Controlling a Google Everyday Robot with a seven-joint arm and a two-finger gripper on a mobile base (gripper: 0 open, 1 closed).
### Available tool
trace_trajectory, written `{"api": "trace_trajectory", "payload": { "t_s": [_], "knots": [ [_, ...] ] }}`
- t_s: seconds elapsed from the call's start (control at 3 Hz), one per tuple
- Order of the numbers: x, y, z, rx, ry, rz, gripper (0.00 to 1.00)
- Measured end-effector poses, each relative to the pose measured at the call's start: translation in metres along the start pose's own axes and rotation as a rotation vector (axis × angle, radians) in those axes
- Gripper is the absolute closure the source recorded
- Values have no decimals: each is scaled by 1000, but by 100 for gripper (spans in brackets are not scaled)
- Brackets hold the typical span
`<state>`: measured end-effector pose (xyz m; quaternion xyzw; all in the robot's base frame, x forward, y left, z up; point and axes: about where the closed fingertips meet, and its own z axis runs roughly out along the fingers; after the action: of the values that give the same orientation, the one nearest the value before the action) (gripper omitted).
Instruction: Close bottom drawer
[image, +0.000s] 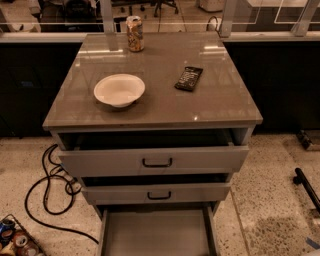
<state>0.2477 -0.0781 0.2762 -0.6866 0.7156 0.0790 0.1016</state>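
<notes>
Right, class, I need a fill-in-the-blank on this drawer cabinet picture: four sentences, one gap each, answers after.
1. The cabinet has ___ grey drawers, all of them open.
2. The bottom drawer is pulled out the ___ of them.
3. The white bowl stands on the cabinet's ___.
4. The gripper is ___ of view.
Answers: three; farthest; top; out.
</notes>
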Motion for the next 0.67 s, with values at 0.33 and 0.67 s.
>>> {"api": "trace_trajectory", "payload": {
  "t_s": [0.33,0.67],
  "knots": [
    [0,2,0,-3,-1,-1,100],
    [0,2,1,-3,-1,-1,100]
  ]
}}
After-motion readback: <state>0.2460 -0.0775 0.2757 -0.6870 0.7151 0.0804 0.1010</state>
